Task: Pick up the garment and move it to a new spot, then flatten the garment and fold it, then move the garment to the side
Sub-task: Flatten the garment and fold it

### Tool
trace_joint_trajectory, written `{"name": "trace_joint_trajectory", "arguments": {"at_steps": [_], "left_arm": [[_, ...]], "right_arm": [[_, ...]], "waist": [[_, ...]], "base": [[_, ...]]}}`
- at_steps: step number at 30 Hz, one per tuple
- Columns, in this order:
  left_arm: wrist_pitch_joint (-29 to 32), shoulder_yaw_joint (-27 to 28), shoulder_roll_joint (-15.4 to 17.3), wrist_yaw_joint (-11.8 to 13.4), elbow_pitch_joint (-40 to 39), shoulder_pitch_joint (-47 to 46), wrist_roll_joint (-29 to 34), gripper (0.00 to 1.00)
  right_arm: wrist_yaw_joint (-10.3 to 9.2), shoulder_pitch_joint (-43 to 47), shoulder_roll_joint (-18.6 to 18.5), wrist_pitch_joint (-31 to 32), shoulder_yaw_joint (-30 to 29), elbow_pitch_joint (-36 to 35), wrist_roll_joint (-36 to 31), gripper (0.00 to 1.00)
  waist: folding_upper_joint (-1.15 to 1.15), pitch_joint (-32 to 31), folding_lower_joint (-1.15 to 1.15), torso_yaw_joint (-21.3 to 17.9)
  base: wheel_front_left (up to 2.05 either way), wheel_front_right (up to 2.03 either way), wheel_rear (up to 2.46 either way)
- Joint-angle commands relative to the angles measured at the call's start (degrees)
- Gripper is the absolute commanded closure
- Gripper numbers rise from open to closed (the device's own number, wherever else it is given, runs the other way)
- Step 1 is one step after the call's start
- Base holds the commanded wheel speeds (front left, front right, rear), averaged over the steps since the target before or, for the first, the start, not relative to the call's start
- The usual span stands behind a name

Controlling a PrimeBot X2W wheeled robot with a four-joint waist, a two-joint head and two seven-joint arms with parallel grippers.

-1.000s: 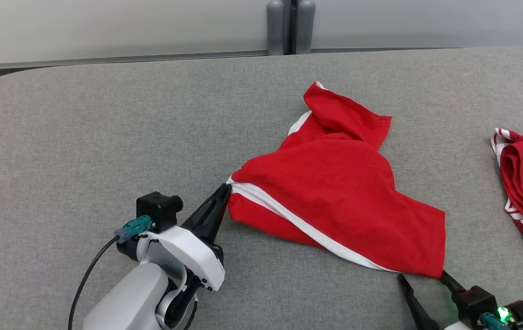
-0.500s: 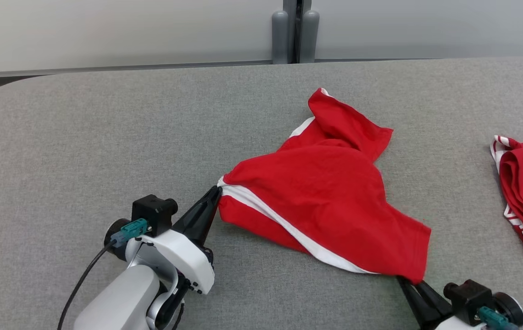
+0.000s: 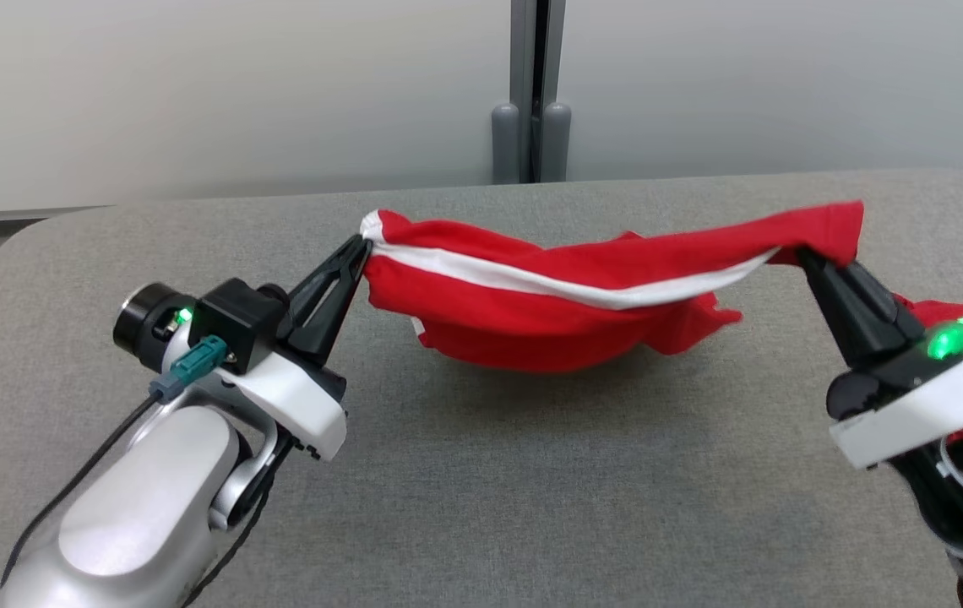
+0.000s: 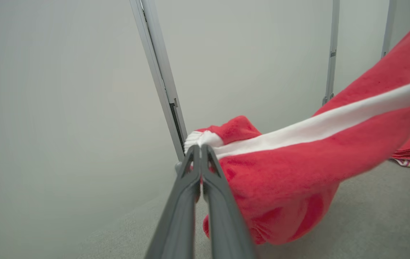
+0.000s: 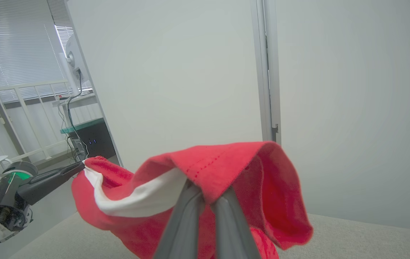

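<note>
Pale panelled wall (image 3: 194,84) behind grey felt tabletop (image 3: 532,507) (slatted window blinds (image 5: 7,39) beyond)

My pale grey forearms (image 3: 144,498) end in white wrists (image 3: 296,397), black tapered fingers (image 3: 325,291), a teal plug (image 3: 192,369) lower left, green lights (image 3: 954,338).

The right gripper (image 3: 804,255) has clamped the garment (image 3: 532,325). It and the left gripper (image 3: 361,246) have lifted it off the table (image 3: 532,490).

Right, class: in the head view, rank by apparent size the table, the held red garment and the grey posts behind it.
Largest: table. Then the red garment. Smallest: grey posts, though they stand farthest from the camera.
</note>
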Motion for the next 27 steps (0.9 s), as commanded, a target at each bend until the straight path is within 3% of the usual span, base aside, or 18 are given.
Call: {"name": "trace_joint_trajectory", "arguments": {"at_steps": [1,10,14,21,27], "left_arm": [[0.25,0.74,0.96,0.54,-1.84,-1.83,0.46,1.0],[2.18,3.25,2.59,2.55,-8.95,-6.37,0.8,1.0],[3.48,4.43,3.16,4.81,-11.39,-6.4,0.56,1.0],[5.83,7.7,4.4,9.59,-16.09,-2.26,-2.66,1.0],[6.98,8.19,4.95,10.96,-18.41,0.29,-4.27,1.0]], "right_arm": [[-0.03,-2.71,0.47,1.92,-0.48,-0.51,2.81,1.0],[-0.03,-14.14,0.21,10.77,-0.19,-0.13,6.12,1.0],[-0.03,-16.47,-0.18,15.75,-0.49,-0.36,7.33,1.0],[-0.03,-12.77,0.88,25.08,-5.37,-1.39,9.94,1.0],[-0.03,-9.19,3.69,29.59,-9.52,-2.14,7.82,1.0]], "waist": [[0.0,-1.64,0.0,0.64],[0.0,-4.54,0.0,2.52],[0.0,-5.64,0.0,3.39],[0.0,-6.36,0.0,4.4],[0.0,-5.26,0.0,4.7]], "base": [[0.0,0.0,0.0],[0.0,0.0,0.0],[0.0,0.0,0.0],[0.0,0.0,0.0],[0.0,0.0,0.0]]}}
